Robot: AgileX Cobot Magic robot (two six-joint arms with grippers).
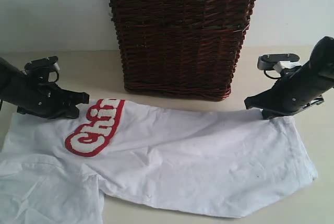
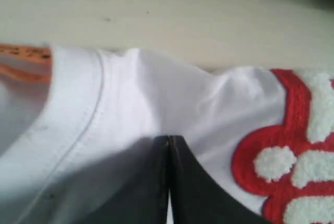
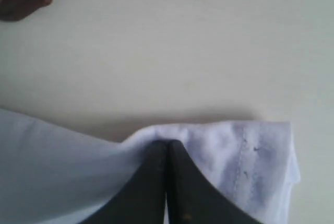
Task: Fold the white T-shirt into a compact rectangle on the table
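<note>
White T-shirt (image 1: 198, 156): spread sideways on the counter (image 1: 94, 72), just before the wicker basket (image 1: 180, 36).
Left claw (image 1: 79, 98): closed, pinching the far edge near the collar.
Right claw (image 1: 254, 102): closed, pinching the far hem corner.
Progress: apparently one lengthwise fold made; sleeve rumpled, crosswise folds remain.

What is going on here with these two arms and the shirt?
Two black robot arms are working on a white cotton T-shirt with red-outlined lettering, which lies on the flat pale beige table in front of a dark brown wicker basket. The left gripper has its jaws shut on the shirt's basket-side edge beside the lettering; the right gripper has its jaws shut on the same edge near the hem. The shirt is spread out and creased, not yet a compact rectangle.
</note>
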